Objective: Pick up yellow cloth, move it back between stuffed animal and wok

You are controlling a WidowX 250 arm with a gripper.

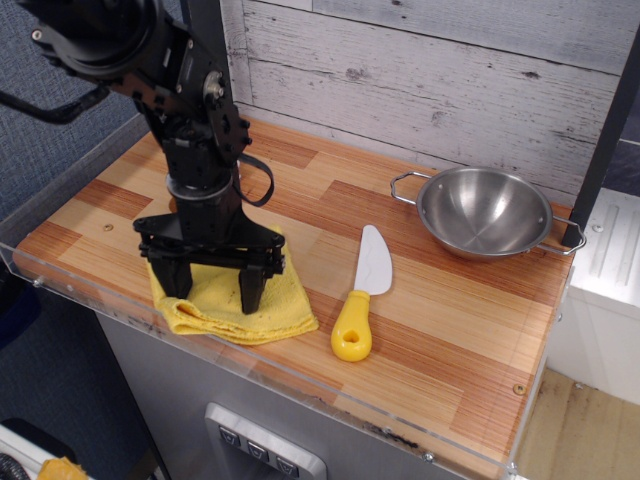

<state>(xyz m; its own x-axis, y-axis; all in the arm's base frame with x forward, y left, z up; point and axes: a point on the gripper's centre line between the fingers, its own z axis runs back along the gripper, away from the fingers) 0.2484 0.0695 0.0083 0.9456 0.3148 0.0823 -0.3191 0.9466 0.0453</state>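
Note:
The yellow cloth [288,300] lies at the front left of the wooden counter, near the front edge, with its left edge rumpled. My gripper [215,290] stands straight down on it. The jaws are spread wide, with both black fingertips [252,292] pressed onto the cloth and fabric between them. The wok [484,211], a shiny steel bowl with wire loop handles, sits at the back right. The stuffed animal does not show; the arm covers the back left of the counter.
A white plastic knife with a yellow handle [353,335] lies between the cloth and the wok, blade pointing back. A clear raised rim [330,395] runs along the counter's front edge. A grey plank wall [420,70] stands behind, and a dark post [605,130] at the right.

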